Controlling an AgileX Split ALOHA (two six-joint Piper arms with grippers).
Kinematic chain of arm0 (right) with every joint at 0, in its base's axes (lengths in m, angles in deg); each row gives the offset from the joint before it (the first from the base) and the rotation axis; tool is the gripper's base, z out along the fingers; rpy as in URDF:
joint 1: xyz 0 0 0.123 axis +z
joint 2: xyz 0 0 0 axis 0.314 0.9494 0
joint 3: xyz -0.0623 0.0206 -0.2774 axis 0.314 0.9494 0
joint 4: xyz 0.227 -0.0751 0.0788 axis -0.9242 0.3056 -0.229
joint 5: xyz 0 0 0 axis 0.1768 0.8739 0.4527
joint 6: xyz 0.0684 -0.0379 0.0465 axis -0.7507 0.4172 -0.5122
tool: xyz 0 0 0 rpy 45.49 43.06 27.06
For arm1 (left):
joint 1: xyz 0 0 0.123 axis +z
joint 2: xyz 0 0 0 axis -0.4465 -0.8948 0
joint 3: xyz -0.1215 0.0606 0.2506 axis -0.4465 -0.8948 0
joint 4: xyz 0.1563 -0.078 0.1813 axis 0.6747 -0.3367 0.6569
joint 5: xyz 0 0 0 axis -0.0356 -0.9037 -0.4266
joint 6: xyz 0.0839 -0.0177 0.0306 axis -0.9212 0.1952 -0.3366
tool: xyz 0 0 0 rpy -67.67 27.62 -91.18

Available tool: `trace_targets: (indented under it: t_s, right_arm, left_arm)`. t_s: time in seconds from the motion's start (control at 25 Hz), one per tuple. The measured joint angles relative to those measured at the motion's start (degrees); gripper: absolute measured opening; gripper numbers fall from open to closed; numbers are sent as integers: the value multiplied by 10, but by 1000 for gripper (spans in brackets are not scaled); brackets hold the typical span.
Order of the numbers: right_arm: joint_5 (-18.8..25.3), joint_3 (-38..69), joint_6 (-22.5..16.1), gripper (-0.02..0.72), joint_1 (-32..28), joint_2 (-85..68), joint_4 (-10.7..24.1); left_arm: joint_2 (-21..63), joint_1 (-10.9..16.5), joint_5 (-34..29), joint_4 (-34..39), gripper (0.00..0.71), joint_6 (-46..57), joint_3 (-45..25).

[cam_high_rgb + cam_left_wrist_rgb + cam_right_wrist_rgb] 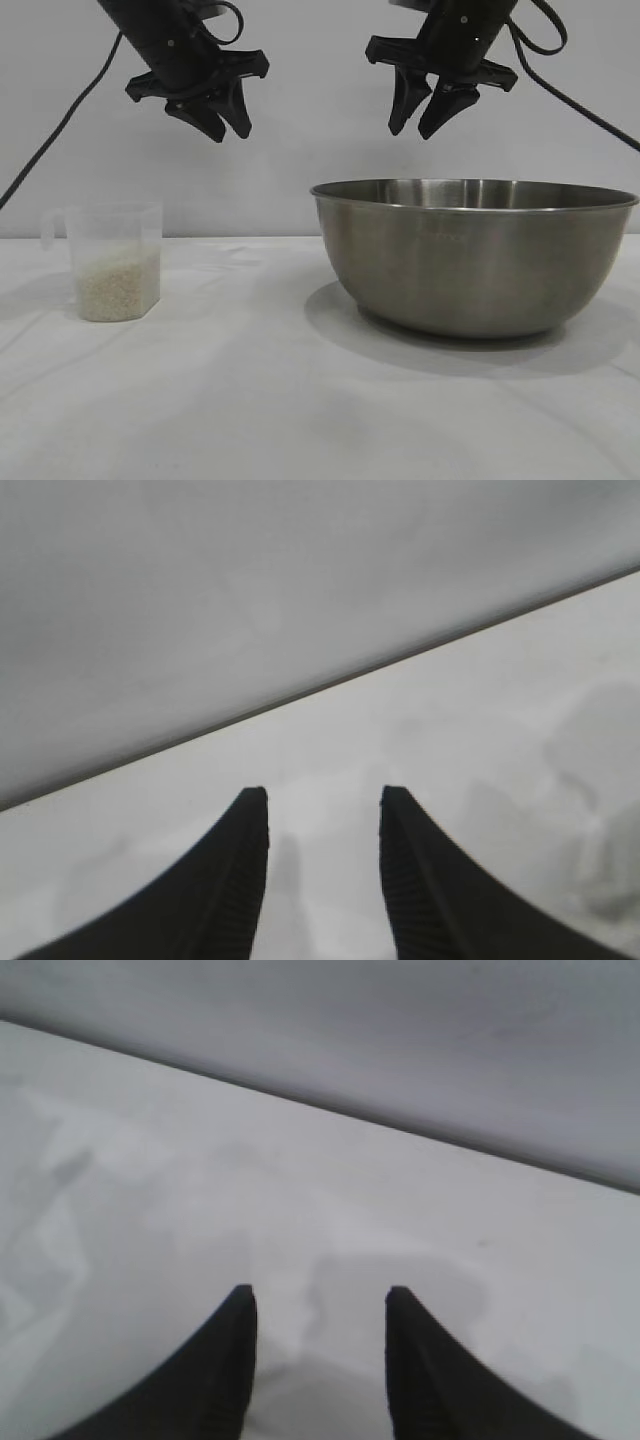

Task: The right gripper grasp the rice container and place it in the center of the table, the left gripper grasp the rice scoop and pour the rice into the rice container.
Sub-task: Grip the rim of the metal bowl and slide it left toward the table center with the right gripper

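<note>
The bowl sits on the worktop off to the right side, not yet at the centre, its rim level and nothing visible inside from where I stand. Well apart from it, at the far left, stands the scoop, upright, handle turned to the outer left, with rice filling roughly its lower half.

Above the bowl's back left rim hangs the right end effector, tilted downward, its fingers partly spread with nothing between them. The left end effector hangs up and to the right of the scoop, well clear of it, fingers likewise parted a little and empty. Both wrist views show only bare worktop and wall beyond the fingertips.

My guess is the bowl grab comes first. Its wall is thin, smooth and steeply curved, so a pinch on the rim could slip, or the bowl could tip or swing when lifted from one side. If dragged, it may ruck the slightly wrinkled surface. The scoop looks light and narrow; a glancing approach by the left fingers could knock it over and spill the grains.
</note>
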Motion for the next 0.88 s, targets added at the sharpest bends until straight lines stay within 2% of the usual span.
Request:
trace_targets:
  t_s: [0.4,0.48,0.56,0.72,0.88]
  right_arm:
    - [4,0,0,272,-15,-28,-2]
    - [18,0,1,272,-15,-28,-3]
    - [44,0,2,272,-15,-29,7]
    - [123,0,2,272,-23,-42,25]
    - [229,0,2,272,-50,-64,44]
  left_arm:
    - [0,0,0,0,223,0,0]
    - [2,0,-5,0,223,0,0]
    - [5,0,-8,2,223,0,0]
    - [15,0,-13,2,223,0,0]
    - [24,0,-18,3,223,0,0]
